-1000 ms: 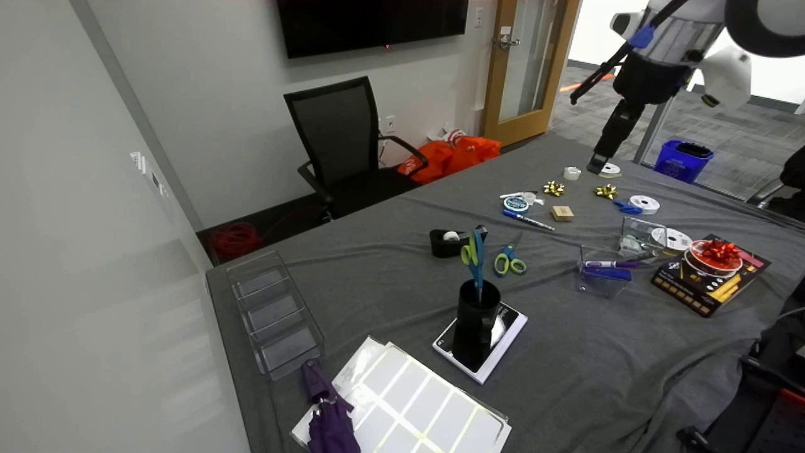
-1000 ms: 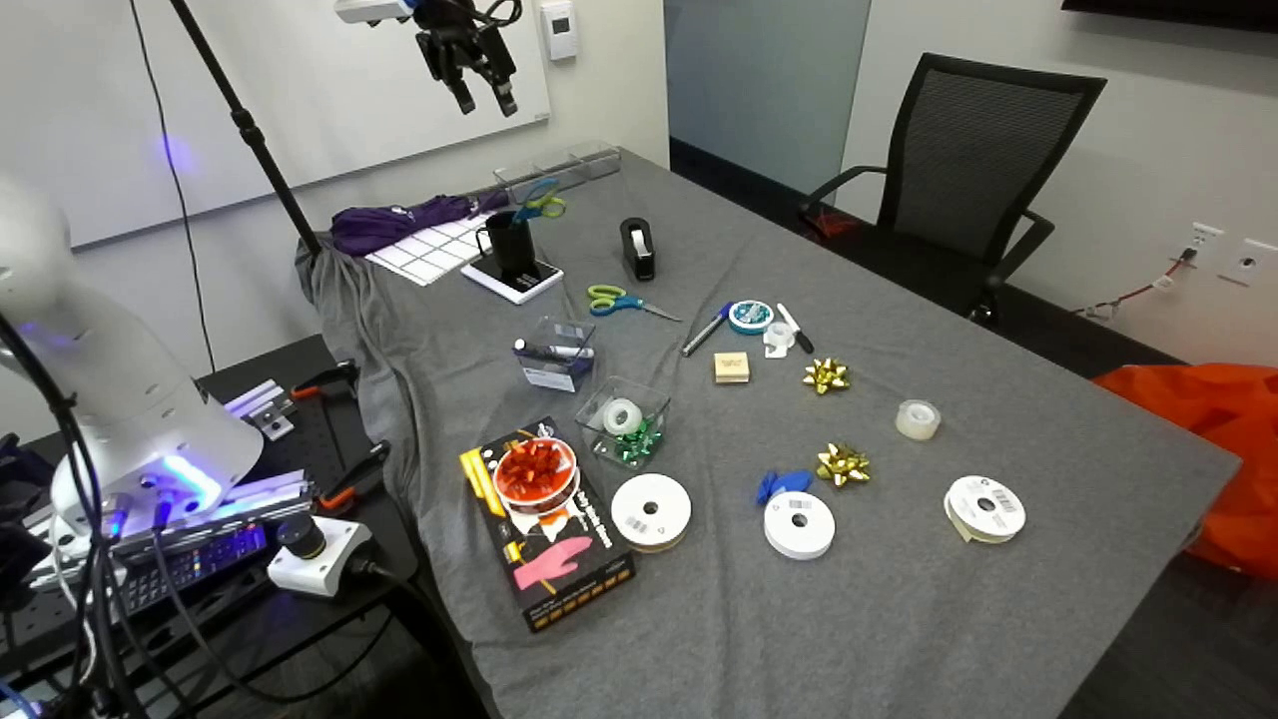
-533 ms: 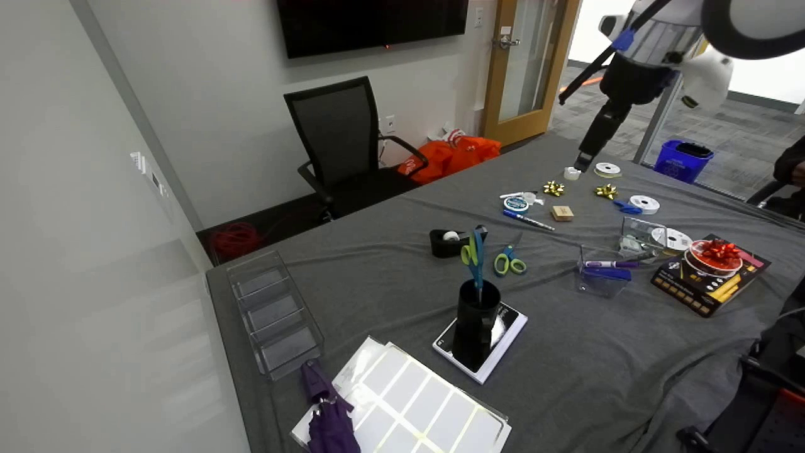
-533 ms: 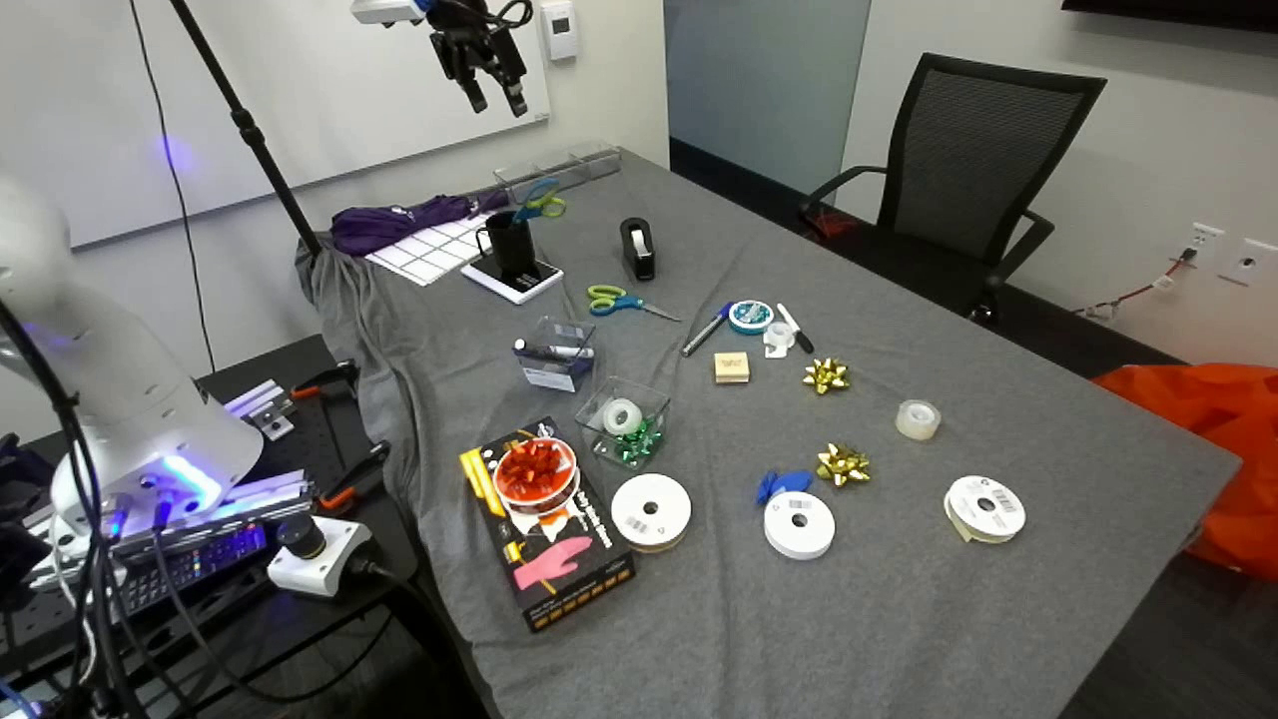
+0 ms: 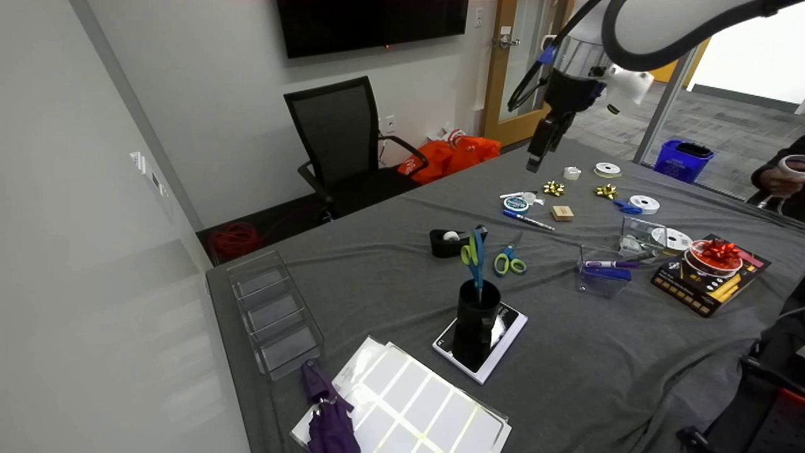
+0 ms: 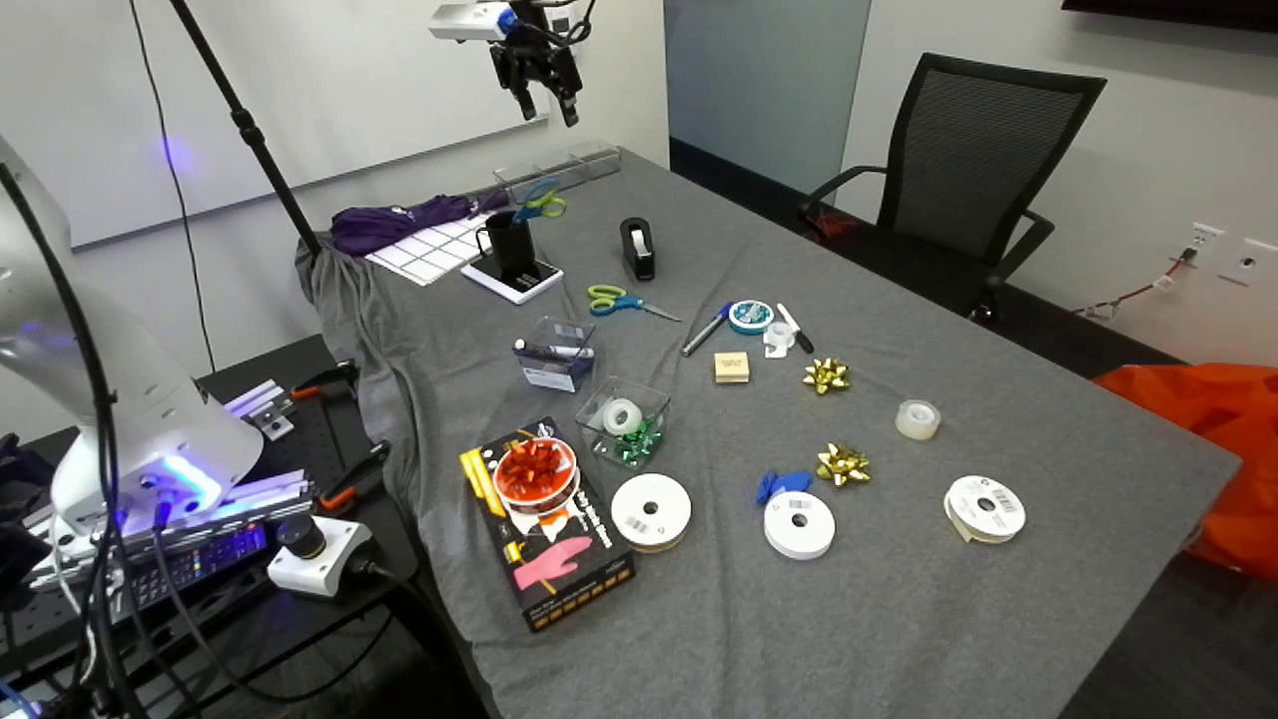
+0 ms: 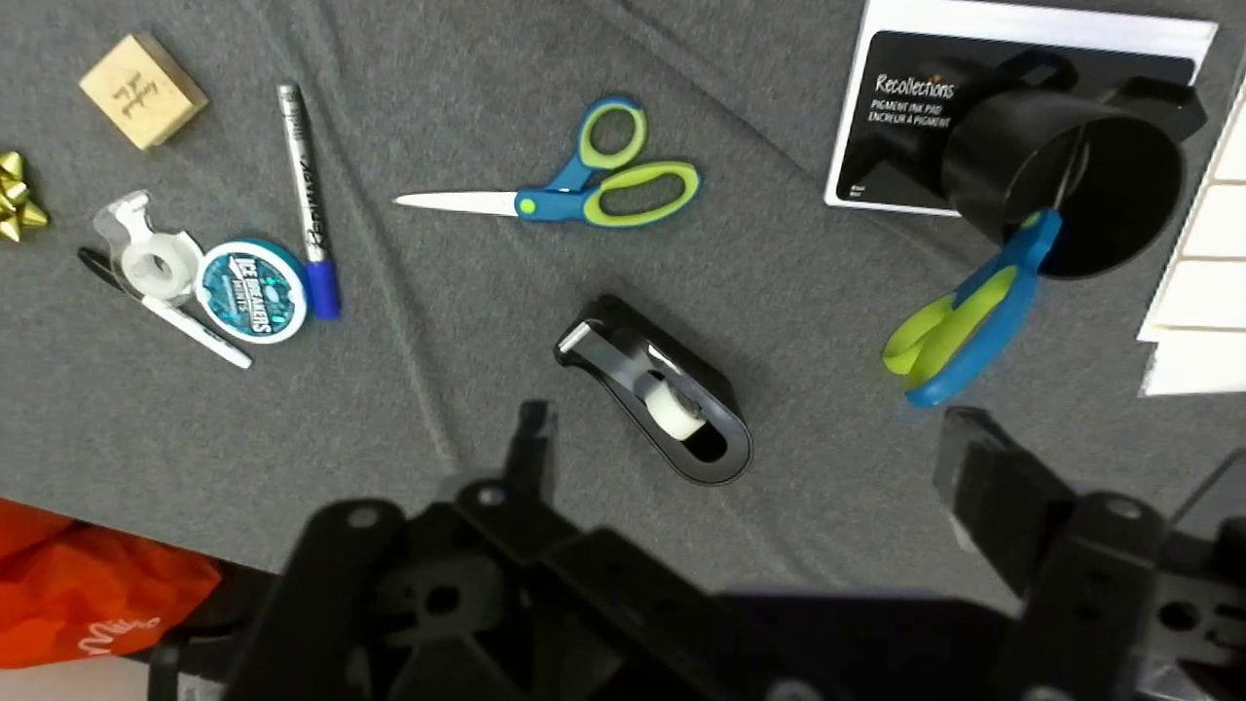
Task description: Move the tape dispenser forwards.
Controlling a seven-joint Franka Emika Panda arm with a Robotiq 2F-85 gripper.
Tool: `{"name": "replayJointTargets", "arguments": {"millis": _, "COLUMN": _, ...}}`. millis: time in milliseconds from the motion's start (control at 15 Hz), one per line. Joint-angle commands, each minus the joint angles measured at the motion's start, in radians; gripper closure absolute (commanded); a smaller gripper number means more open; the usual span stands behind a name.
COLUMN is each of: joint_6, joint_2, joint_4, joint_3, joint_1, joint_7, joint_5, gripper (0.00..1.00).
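Observation:
The tape dispenser (image 5: 445, 246) is a small black block with a white tape roll. It stands on the grey-covered table beside the green-handled scissors (image 5: 508, 262). It also shows in an exterior view (image 6: 637, 252) and in the wrist view (image 7: 709, 389), where it lies slantwise near the middle. My gripper (image 5: 534, 162) is high above the table, apart from everything; it also shows in an exterior view (image 6: 550, 114). In the wrist view the gripper (image 7: 751, 419) has its fingers wide apart with nothing held. The dispenser appears just beyond the fingertips, nearer the left finger, well below.
A black mug (image 7: 1071, 185) holding blue-green scissors stands on an ink pad (image 6: 519, 285) near the dispenser. A marker (image 7: 310, 204), a mint tin (image 7: 251, 292) and a wooden stamp (image 6: 731, 367) lie nearby. Clear bins (image 6: 556, 355), ribbon spools and a black box (image 6: 549, 539) are farther off.
My gripper has moved leftward in the exterior view with the door and rightward in the view with the robot base, staying high and open. The tape dispenser and other table objects have not moved.

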Motion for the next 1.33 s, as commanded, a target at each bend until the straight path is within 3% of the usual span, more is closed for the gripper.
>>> {"name": "replayJointTargets", "arguments": {"millis": 0, "joint_6": -0.073, "joint_2": 0.138, "joint_4": 0.153, "joint_3": 0.016, "joint_1": -0.028, "joint_7": -0.185, "joint_5": 0.032, "gripper": 0.0}}
{"name": "replayJointTargets", "arguments": {"millis": 533, "joint_6": -0.078, "joint_2": 0.305, "joint_4": 0.341, "joint_3": 0.046, "joint_1": -0.089, "joint_7": -0.659, "joint_5": 0.004, "gripper": 0.0}}
{"name": "replayJointTargets", "arguments": {"millis": 600, "joint_6": -0.061, "joint_2": 0.258, "joint_4": 0.274, "joint_3": 0.034, "joint_1": -0.07, "joint_7": -0.557, "joint_5": 0.011, "gripper": 0.0}}
{"name": "replayJointTargets", "arguments": {"millis": 1067, "joint_6": -0.06, "joint_2": 0.27, "joint_4": 0.286, "joint_3": 0.038, "joint_1": -0.073, "joint_7": -0.559, "joint_5": 0.011, "gripper": 0.0}}
{"name": "replayJointTargets", "arguments": {"millis": 1267, "joint_6": -0.019, "joint_2": 0.316, "joint_4": 0.291, "joint_3": 0.044, "joint_1": -0.082, "joint_7": -0.627, "joint_5": 0.003, "gripper": 0.0}}
